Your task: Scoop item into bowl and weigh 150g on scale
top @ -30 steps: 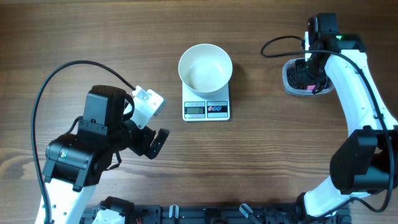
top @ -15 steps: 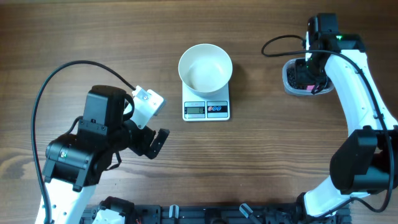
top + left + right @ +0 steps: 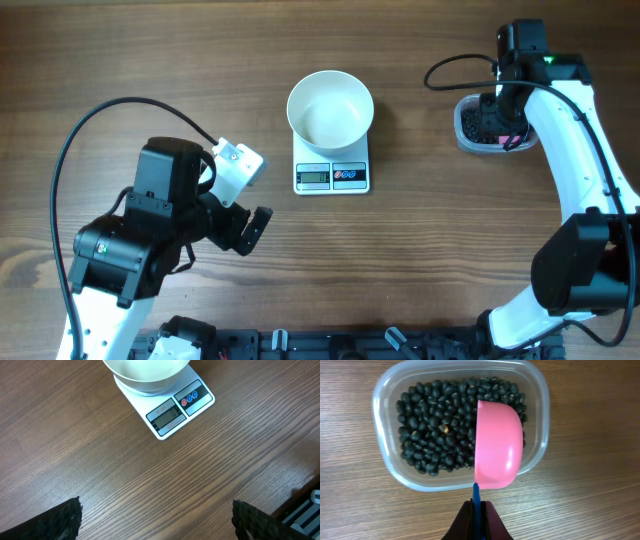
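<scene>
My right arm (image 3: 575,130) has edged slightly away from the scale (image 3: 332,175), and the pink scoop (image 3: 499,445) now peeks out over the clear tub (image 3: 385,455), well right of the scale. My left arm (image 3: 150,230) stays parked below-left of the scale, left gripper (image 3: 252,228) spread wide and holding nothing. The white bowl (image 3: 330,108) sits on the scale. The right gripper (image 3: 479,515) is clamped on the scoop's blue handle (image 3: 476,492), dome up over the black beans (image 3: 432,425) in the tub.

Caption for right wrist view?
Right fingers hold a pink scoop by its handle over black beans in a clear tub.

Black beads (image 3: 427,425), pink scoop (image 3: 497,445) (blue handle (image 3: 476,494), seemingly), white bowl (image 3: 330,110).
</scene>
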